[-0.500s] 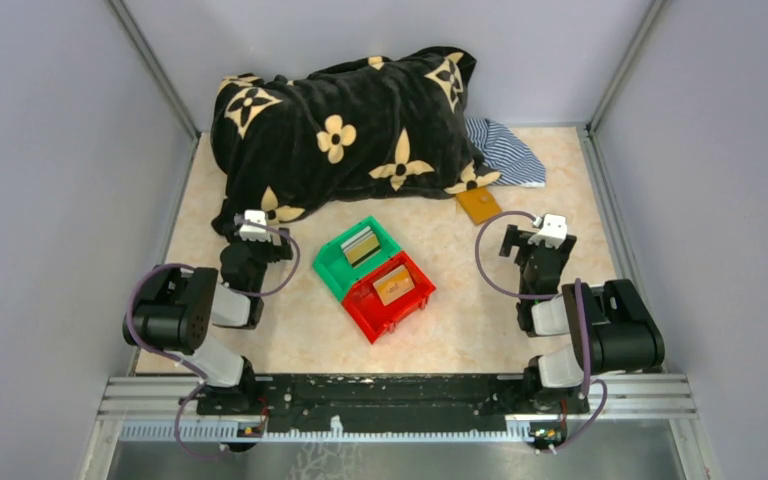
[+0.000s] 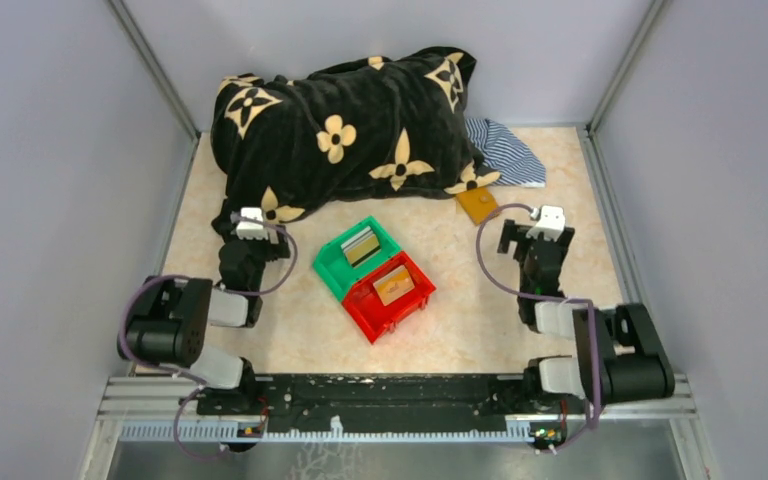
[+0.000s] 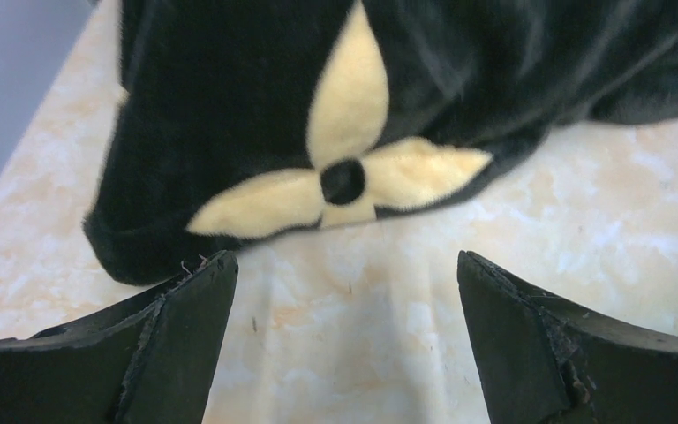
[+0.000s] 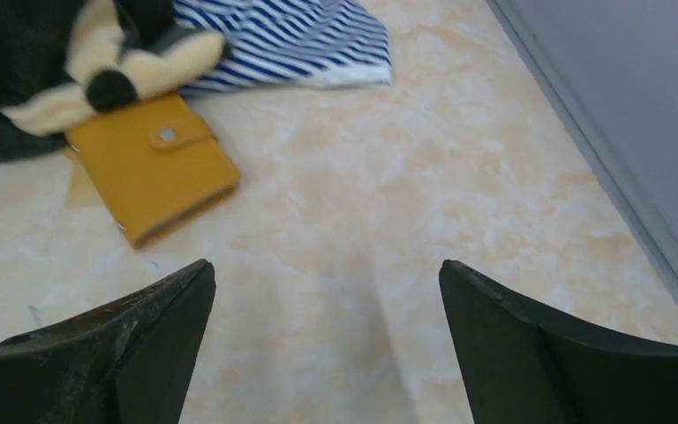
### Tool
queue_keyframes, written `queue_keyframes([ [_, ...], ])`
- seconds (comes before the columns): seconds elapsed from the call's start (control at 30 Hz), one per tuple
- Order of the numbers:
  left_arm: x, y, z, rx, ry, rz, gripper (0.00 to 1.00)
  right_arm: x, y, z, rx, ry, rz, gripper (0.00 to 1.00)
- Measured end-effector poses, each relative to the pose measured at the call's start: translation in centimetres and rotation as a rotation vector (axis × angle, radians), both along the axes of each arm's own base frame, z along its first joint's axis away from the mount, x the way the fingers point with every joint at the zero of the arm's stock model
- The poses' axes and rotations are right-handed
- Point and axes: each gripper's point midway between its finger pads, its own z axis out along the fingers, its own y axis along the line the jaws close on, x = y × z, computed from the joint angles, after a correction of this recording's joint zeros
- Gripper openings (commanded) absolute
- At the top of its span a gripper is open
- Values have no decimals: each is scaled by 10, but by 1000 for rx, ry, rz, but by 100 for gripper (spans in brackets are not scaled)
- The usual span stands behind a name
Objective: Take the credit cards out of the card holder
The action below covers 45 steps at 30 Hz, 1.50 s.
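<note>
Risks, R arm:
- Wallet lies flat and shut at the black flower-print blanket's front-right hem, far corner touching or just under a yellow petal. A pinch there could catch the pile and drag the blanket along.
- Low profile on the tabletop, so the fingers may skid over it instead of getting under an edge.
- Snap tab looks fastened. It prob. needs 2 arms to open, and pulling w/ one would only slide it.

Wallet: mustard-tan leather, strap tab w/ silver stud on top, closed, so contents can't be told.

Credit cards: some lie in the green and red containers, in front of the blanket's middle.

Right gripper: fingers spread wide, empty, on the near side of the wallet, apart from it. Left gripper: spread, empty, just in front of the blanket's front-left corner.
</note>
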Motion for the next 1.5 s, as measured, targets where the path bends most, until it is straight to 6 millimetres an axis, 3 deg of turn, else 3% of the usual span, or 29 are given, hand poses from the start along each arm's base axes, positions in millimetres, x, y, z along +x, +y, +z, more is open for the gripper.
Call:
queue_keyframes([
  [0.03, 0, 2, 3, -3, 4, 14, 100, 2, 3, 5, 1, 14, 11, 99],
  [0.1, -1, 4, 23, -12, -28, 27, 100, 14, 16, 37, 48, -9, 50, 99],
  [0.23, -12, 0, 101, -66, -232, 4, 100, 43, 65, 134, 129, -72, 279, 99],
  [0.33, -28, -11, 150, -148, -334, -46, 100, 49, 110, 193, 154, -73, 438, 99],
  [0.43, -31, -26, 187, -254, -353, -108, 100, 42, 149, 213, 161, -33, 538, 99],
  [0.57, -37, -59, 212, -383, -313, -227, 100, 28, 200, 177, 134, 124, 601, 97],
  [0.63, -36, -78, 208, -423, -242, -279, 100, 16, 228, 145, 117, 229, 648, 76],
  [0.7, -31, -92, 198, -452, -161, -306, 100, 2, 252, 116, 117, 318, 702, 34],
  [0.73, -27, -98, 189, -463, -114, -315, 99, -5, 261, 105, 122, 349, 720, 23],
  [0.9, -17, -112, 134, -485, 107, -312, 91, -34, 292, 77, 131, 442, 766, 2],
  [1.03, -21, -111, 125, -487, 147, -303, 84, -61, 318, 71, 126, 455, 830, 0],
  [1.13, -21, -112, 124, -495, 153, -303, 83, -81, 327, 55, 146, 510, 878, 0],
  [1.3, -20, -115, 114, -503, 185, -300, 83, -96, 326, 31, 123, 576, 873, 0],
  [1.5, -21, -116, 107, -506, 210, -294, 83, -98, 318, 22, 86, 594, 816, 0],
])
